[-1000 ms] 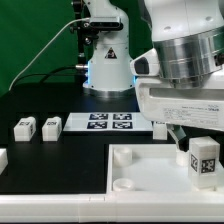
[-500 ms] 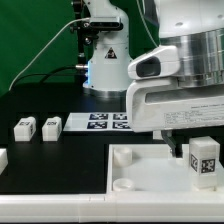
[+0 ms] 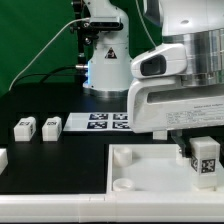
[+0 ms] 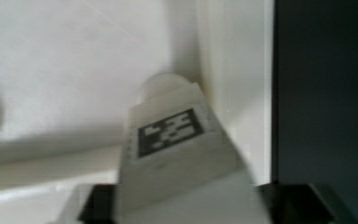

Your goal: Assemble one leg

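Legs wait on the bench (image 3: 60, 150): two spares (image 3: 25, 127) at the exterior view's left, while one leg (image 3: 205, 160) stands on the board (image 3: 130, 165), under the arm. Wrist view shows the claw (image 4: 179, 205) pinching that leg (image 4: 176, 135); next it likely needs screwing into its corner socket.

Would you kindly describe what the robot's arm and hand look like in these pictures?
In the exterior view the arm is glossy white with rounded housings, a grey ribbed band and a dark oval inset on the wrist. Below sits the hand: a wide, boxy white body with dark fingers. The wrist view shows only black fingertips at the picture's edge. A thin white cable runs down to the arm in the exterior view.
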Available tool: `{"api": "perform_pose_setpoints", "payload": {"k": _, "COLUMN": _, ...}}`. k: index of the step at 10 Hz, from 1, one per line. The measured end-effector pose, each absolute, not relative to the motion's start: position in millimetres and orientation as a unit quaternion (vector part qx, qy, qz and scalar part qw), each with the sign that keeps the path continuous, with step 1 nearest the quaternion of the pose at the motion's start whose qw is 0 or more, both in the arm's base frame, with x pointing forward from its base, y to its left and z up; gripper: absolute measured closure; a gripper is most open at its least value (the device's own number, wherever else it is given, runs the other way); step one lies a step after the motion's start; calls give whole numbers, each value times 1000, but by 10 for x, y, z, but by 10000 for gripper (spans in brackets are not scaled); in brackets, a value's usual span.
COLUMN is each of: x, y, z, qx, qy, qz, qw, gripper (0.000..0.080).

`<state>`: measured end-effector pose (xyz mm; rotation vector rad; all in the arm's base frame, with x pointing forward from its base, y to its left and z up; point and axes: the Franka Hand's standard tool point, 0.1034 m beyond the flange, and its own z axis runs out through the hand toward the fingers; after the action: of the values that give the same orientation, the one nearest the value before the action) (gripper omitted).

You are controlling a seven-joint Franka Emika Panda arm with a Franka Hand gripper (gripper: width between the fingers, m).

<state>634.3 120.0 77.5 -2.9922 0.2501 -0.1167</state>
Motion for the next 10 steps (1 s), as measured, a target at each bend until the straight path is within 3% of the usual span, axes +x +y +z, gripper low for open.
{"api": "perform_pose_setpoints", "payload": {"k": 1, "x": 6343, "y": 1180, "z": 771, "qx": -987, "qy": 138, "qz": -35, "qw": 70, "gripper": 495}}
{"api": "perform_pose_setpoints", "payload": {"k": 4, "x": 6342, "y": 1141, "z": 761, "qx": -945, "qy": 318, "qz": -23, "qw": 74, "gripper": 495}}
{"api": "perform_pose_setpoints", "payload": {"k": 6, "x": 6340, "y": 1095, "z": 744, "qx": -874, "qy": 478, "qz": -8, "qw": 93, "gripper": 496}}
{"api": "perform_pose_setpoints", "payload": {"k": 10, "x": 6304, "y": 1161, "z": 730, "qx": -706, "qy": 700, "qz": 33, "qw": 105, "gripper": 496}}
